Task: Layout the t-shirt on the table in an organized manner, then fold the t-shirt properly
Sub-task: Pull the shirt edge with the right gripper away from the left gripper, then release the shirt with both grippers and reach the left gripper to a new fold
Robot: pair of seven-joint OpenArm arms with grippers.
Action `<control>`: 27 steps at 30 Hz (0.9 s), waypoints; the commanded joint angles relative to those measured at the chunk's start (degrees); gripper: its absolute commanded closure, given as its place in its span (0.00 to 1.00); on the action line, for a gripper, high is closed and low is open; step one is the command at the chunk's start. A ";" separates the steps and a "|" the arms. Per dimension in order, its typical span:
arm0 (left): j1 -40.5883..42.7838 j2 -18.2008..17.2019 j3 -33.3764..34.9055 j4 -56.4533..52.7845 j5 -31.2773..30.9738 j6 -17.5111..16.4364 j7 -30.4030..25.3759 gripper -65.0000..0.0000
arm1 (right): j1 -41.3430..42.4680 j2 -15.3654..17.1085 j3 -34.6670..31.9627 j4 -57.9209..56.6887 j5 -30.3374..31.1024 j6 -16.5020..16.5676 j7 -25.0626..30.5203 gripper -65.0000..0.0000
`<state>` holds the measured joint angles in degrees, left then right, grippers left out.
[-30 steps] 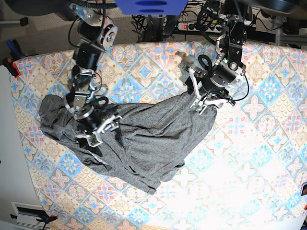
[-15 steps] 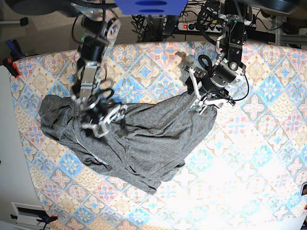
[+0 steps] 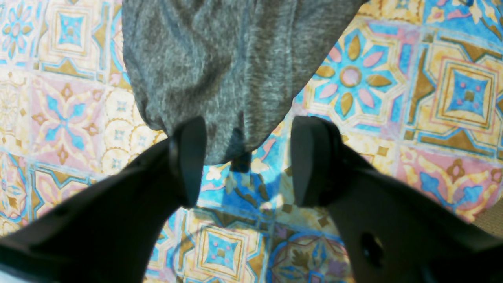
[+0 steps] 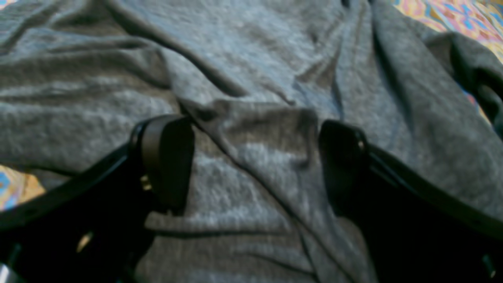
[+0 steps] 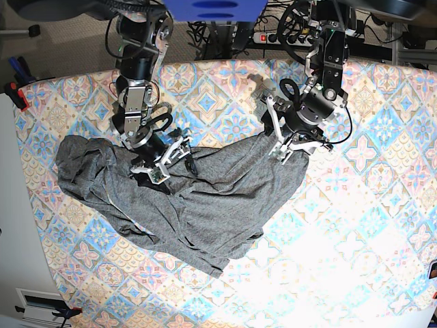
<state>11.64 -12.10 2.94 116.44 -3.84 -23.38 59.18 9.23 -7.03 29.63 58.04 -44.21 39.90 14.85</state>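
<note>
The dark grey t-shirt lies crumpled on the tile-patterned table, bunched at the left with a corner drawn out to the right. My left gripper is at that right corner. In the left wrist view it is open, and the shirt's edge hangs by its left finger. My right gripper is over the shirt's upper left part. In the right wrist view it is open, and a raised fold of the shirt lies between its fingers.
The table's left edge borders a white surface. Cables and a power strip lie behind the far edge. A red-handled tool sits at the far left. Bare patterned cloth spreads to the right and front of the shirt.
My right gripper has moved up and to the right across the shirt, from its left bunch toward its upper middle. My left gripper has barely shifted at the right corner.
</note>
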 commanded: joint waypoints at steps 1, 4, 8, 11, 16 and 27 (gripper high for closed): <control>-0.61 -0.17 -0.08 0.88 -0.08 0.21 -1.02 0.49 | 1.18 -0.05 -0.22 1.08 0.91 0.10 1.63 0.28; -0.69 -0.17 -0.08 0.88 -0.08 0.21 -1.02 0.49 | 1.27 -0.05 -0.22 1.08 0.91 0.10 1.63 0.50; -0.87 -0.17 -0.08 0.88 -0.08 0.21 -1.02 0.49 | 0.92 -0.05 -0.04 1.61 0.91 0.10 0.66 0.85; -0.96 -0.17 -0.08 0.88 -0.08 0.21 -1.02 0.49 | 0.92 -0.05 0.92 6.18 1.00 0.10 -1.53 1.00; -1.05 -0.17 -0.08 0.79 -0.08 0.21 -1.11 0.49 | -2.77 -0.67 1.63 15.06 1.00 0.10 -1.88 1.00; -1.05 -0.17 -0.08 0.79 -0.08 0.21 -1.20 0.49 | -19.30 -1.72 0.31 30.79 3.46 0.10 -1.88 1.00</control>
<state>11.14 -12.21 2.94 116.42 -3.84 -23.35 58.96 -10.48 -8.71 29.71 87.72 -41.82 40.18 11.53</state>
